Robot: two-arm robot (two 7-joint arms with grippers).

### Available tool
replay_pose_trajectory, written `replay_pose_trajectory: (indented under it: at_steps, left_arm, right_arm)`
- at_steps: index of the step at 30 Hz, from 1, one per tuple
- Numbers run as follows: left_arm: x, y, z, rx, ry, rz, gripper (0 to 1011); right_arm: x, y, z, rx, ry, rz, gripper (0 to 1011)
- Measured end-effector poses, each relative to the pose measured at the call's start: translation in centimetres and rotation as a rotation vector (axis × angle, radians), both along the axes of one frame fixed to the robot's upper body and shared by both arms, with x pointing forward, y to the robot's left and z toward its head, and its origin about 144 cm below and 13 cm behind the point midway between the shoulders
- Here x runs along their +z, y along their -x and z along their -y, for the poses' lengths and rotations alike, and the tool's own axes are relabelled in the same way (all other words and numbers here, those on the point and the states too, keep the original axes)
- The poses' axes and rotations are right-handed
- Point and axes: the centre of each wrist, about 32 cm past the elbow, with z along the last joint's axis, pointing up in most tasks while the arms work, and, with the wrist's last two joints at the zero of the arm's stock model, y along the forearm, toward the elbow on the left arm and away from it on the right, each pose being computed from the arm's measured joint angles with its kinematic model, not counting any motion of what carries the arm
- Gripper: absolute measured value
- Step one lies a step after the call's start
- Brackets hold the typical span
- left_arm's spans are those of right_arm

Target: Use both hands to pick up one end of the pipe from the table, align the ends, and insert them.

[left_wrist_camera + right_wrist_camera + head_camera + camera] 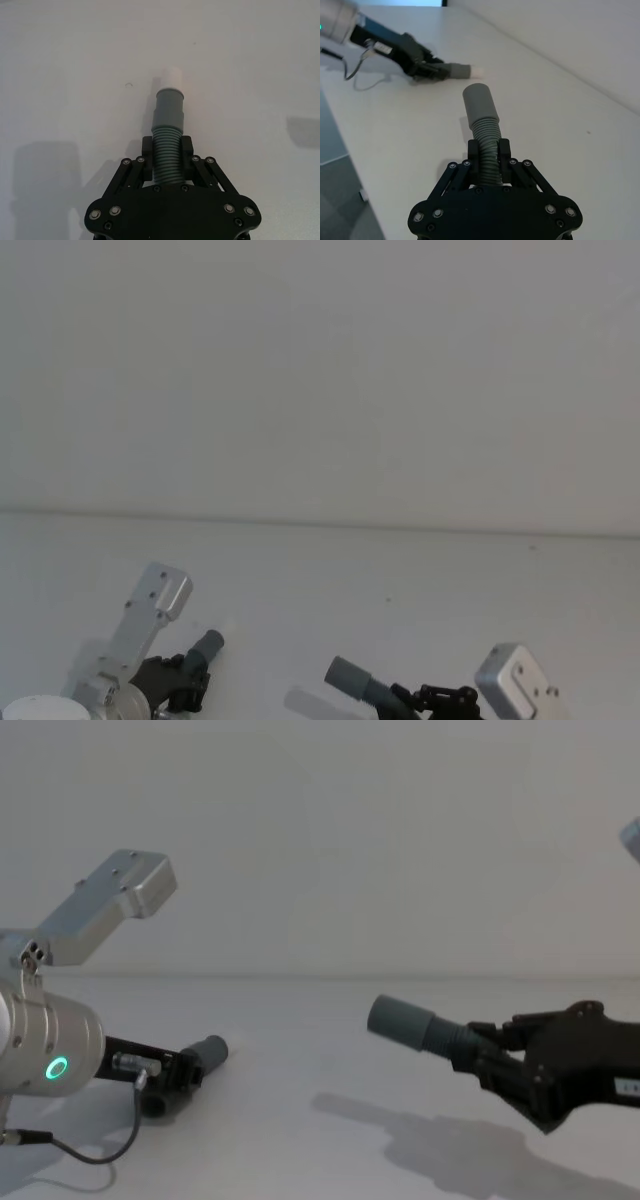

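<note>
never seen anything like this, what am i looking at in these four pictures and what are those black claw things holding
This is a two-armed robot at a white table. One picture looks down from its head, one looks across from its chest, and two come from cameras on its wrists, behind each claw. The claws are its grippers. The left gripper is shut on a short ribbed grey hose piece whose cuff ends in a white tip. The right gripper is shut on a second hose piece with a plain, wider grey cuff. The two cuffs face inward with a gap between; they are not joined yet.
</note>
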Motion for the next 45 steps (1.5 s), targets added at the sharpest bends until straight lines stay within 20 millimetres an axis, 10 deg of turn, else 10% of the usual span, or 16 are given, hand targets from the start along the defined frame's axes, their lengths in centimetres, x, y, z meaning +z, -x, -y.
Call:
replay_pose_trajectory:
  at_steps: [45]
  left_arm:
    - [0.0, 0.0, 0.0, 0.000, 0.000, 0.000, 292]
  right_arm:
    - [-2.7, 0.4, 0.5, 0.087, 0.163, 0.320, 214]
